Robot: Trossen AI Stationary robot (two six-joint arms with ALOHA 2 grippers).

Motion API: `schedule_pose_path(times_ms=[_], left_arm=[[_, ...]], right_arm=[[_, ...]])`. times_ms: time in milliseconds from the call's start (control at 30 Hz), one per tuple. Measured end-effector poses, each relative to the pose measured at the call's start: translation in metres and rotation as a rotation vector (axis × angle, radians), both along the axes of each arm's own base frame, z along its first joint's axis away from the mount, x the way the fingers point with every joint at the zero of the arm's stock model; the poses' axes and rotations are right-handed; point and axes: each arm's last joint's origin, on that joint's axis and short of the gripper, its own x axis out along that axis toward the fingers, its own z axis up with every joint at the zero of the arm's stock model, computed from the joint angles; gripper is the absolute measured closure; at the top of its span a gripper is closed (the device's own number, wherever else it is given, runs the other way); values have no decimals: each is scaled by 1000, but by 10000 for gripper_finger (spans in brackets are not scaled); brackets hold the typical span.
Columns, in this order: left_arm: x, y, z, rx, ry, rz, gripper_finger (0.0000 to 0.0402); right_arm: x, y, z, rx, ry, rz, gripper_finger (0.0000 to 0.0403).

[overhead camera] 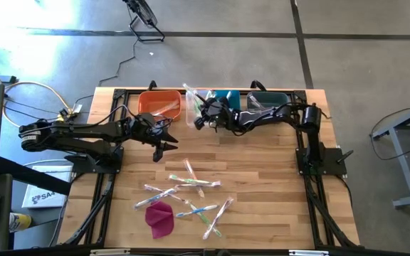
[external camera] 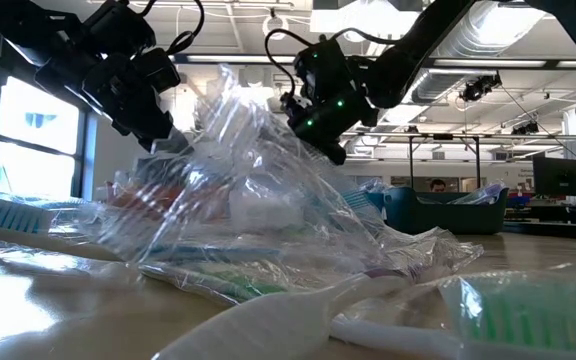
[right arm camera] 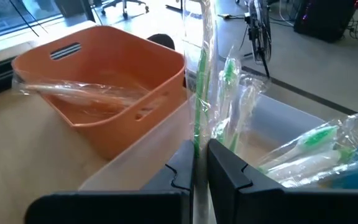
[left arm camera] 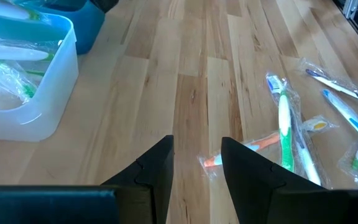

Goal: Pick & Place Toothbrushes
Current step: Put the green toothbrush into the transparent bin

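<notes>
1. The wooden surface (overhead camera: 262, 171) fills the middle of the high view, with both dark arms reaching in from the left and right edges.
2. Bins sit in a row along the surface's top edge: an orange bin (overhead camera: 159, 103) left of centre, a clear bin (right arm camera: 291, 134) next to it, then a teal bin (overhead camera: 267, 101) further right. The orange one has a wrapped brush lying in it, and the clear one has several green-handled ones.
3. A magenta cloth lump (overhead camera: 160, 217) sits at lower centre of the high view, just left of the pile.
4. The loose toothbrushes (overhead camera: 191, 195) are scattered at lower centre of the surface, all in shiny wrappers, with pink, green and blue handles.
5. The right end effector (overhead camera: 198, 114) is at upper centre by the bins, clamped on a wrapped green toothbrush (right arm camera: 201, 93) that stands nearly upright between its fingers.
6. The left end effector (overhead camera: 164, 142) hovers left of centre, above the pile in the frame, fingers apart and empty.
</notes>
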Motion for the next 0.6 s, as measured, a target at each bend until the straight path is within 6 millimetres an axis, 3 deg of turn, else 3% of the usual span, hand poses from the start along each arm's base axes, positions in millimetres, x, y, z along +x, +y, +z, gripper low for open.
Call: schedule_pose_path(times_ms=[600], left_arm=[[0,0,0,6,-1,-3,270]], right_arm=[[-1,1,-4,89,-15,9,387]])
